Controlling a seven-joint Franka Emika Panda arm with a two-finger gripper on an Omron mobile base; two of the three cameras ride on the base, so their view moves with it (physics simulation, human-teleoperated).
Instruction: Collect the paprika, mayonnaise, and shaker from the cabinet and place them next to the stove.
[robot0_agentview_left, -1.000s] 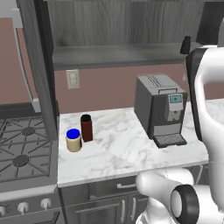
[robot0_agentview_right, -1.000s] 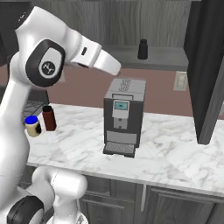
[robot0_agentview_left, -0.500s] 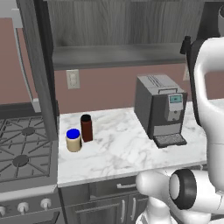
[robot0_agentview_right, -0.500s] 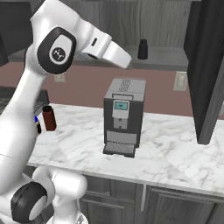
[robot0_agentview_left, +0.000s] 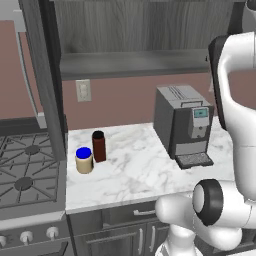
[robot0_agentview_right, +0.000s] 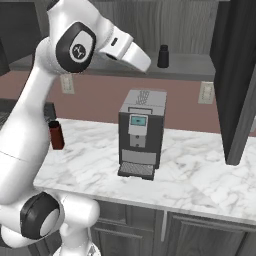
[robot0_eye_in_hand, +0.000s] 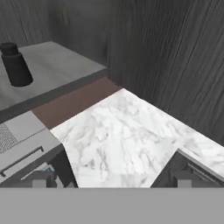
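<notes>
While the small all-black tapered shaker (robot0_agentview_right: 163, 56) stands upright on the grey shelf board of the dark grey wood-grain wall cabinet (robot0_agentview_right: 200, 65), the tall slim red-brown paprika bottle with a black cap (robot0_agentview_left: 99, 146) and the short cream mayonnaise jar with a blue lid (robot0_agentview_left: 84, 160) stand on the white marbled surface (robot0_agentview_left: 135, 170). The jar sits just beside the bottle, on its stove side, and both are near the steel gas stove with black cast-iron grates (robot0_agentview_left: 25, 172). A grey boxy countertop appliance (robot0_agentview_left: 182, 125) stands well apart from them, further along the surface. From the hand view the shaker (robot0_eye_in_hand: 15, 64) is at upper left on the shelf, clear of the two dark fingertips (robot0_eye_in_hand: 43, 179) at the bottom edge. The jaws are spread wide and hold nothing.
</notes>
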